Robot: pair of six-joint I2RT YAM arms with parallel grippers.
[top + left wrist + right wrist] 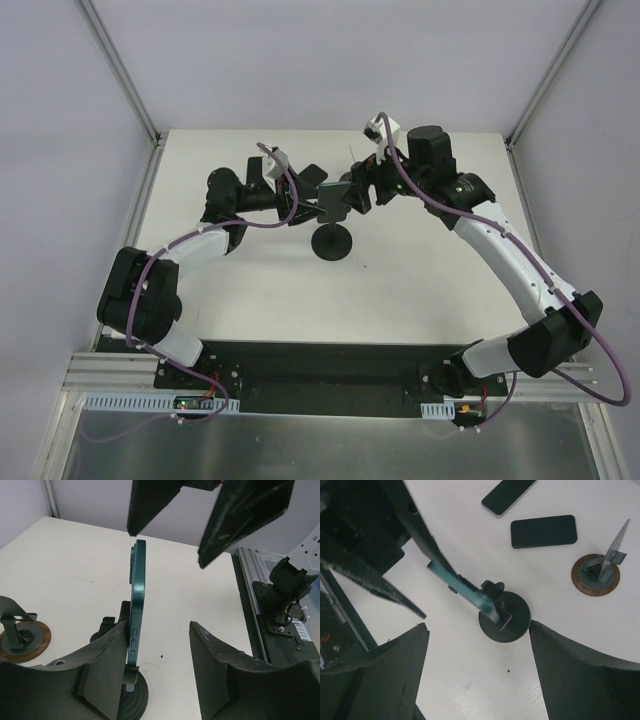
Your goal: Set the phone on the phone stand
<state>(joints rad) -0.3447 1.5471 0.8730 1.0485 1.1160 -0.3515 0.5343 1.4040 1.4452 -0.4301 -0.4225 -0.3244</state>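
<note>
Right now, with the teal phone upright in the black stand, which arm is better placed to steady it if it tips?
Left, probably. The left gripper straddles the phone, one finger beside its edge; the right gripper hangs open, clear of it.

The left claw (438, 594) hides the top of the phone (470, 594); the edge crops a spare handset (509, 496).

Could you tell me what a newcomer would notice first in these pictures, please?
A teal phone stands upright on the black round-based stand mid-table, flanked by the open left gripper and open right gripper. Off to one side, two dark phones lie flat near a second stand with a brown-ringed base.
</note>
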